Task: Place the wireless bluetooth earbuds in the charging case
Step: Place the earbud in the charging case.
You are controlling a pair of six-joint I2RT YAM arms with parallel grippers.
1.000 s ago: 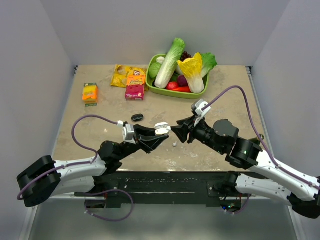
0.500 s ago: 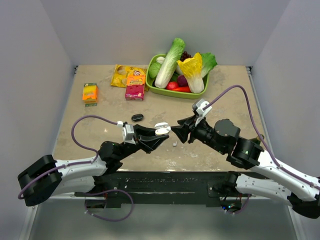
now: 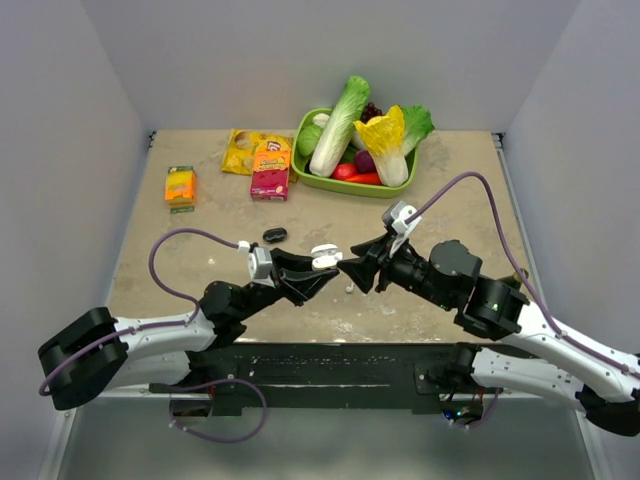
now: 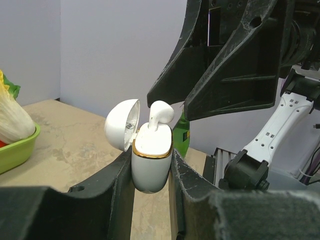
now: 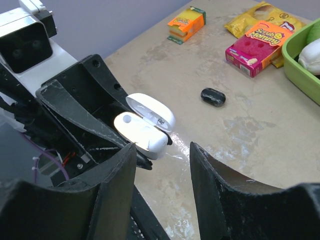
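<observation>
Broadly, we see a tan bench [image 3: 450,200] with both arms reaching in from the lower edge of the overhead frame and meeting near its middle. At upper centre sits a green tray [image 3: 312,181] heaped with vegetables. Left of the tray lie a yellow bag [image 3: 240,150] and a pink box [image 3: 270,180], and further left an orange box [image 3: 180,186].

The left gripper [image 4: 151,165] is clamped on the case [image 4: 151,160], one finger on each flank. The case is held upright above the bench, with its lid swung open toward the left of the wrist frame.

The right gripper [image 5: 161,147] has its jaws apart and holds nothing. In the left wrist view its tips stand just above the case, one on either side of the earbud. We cannot tell whether they touch it.

A small black lump [image 3: 275,235] lies on the bench, up and left of the grippers.

One earbud [image 4: 161,114] stands in the case, its head poking above the gold rim. A tiny white speck [image 3: 349,289] lies on the bench just below the grippers, and we cannot tell what it is.
</observation>
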